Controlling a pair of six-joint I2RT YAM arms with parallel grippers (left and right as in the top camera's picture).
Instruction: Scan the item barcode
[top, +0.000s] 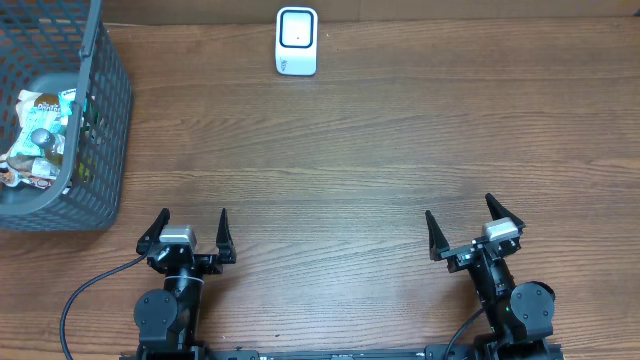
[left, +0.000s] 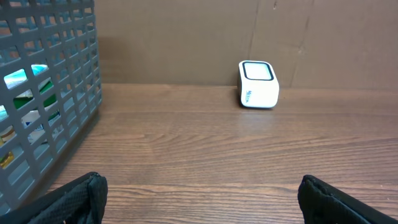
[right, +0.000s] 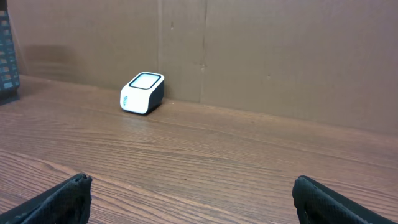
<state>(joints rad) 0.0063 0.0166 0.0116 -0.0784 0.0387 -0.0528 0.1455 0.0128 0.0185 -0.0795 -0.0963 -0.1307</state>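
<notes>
Left tool (top: 192, 216) and right tool (top: 460, 208) sit open, empty; left should lift one packet (top: 38, 128) cleanly from the far-left basket (top: 108, 92) toward the scanner (top: 297, 40).

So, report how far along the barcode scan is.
Nothing looks done yet. Nothing is in hand: the left gripper and right gripper sit open and empty at the near edge. The packaged items lie in the basket. Left to do: pick one and show its barcode to the scanner.

Robot lab, barcode scanner (top: 297, 40), basket (top: 108, 110), cardboard backdrop (right: 280, 50)
</notes>
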